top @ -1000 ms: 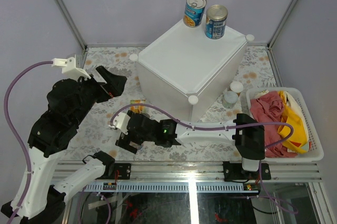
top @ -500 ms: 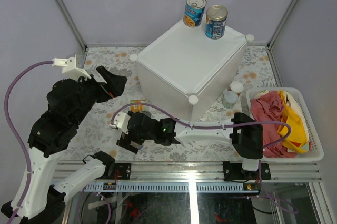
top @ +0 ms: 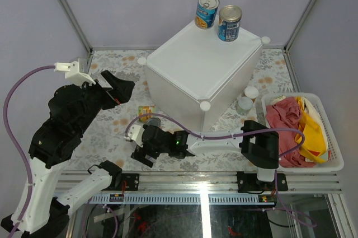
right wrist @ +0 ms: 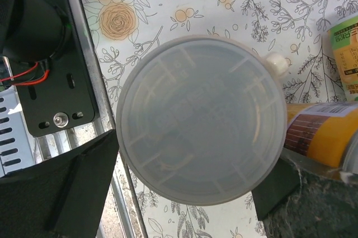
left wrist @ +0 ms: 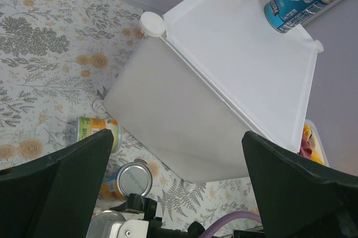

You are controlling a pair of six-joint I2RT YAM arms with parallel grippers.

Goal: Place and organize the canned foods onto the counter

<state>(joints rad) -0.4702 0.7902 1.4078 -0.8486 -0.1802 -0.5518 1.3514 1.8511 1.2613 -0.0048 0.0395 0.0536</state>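
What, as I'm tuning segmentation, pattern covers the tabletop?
White tablecloth with grey leaf sprigs and orange flowers; clearest in the left wrist view.

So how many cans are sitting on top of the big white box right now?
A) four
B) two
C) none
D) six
B: only two cans are on the white box, a blue-labelled can and a second blue-labelled can beside it at the far corner; the rest of its top is bare.

Black-and-white arms (top: 61, 126) — purple cables (top: 39, 70)
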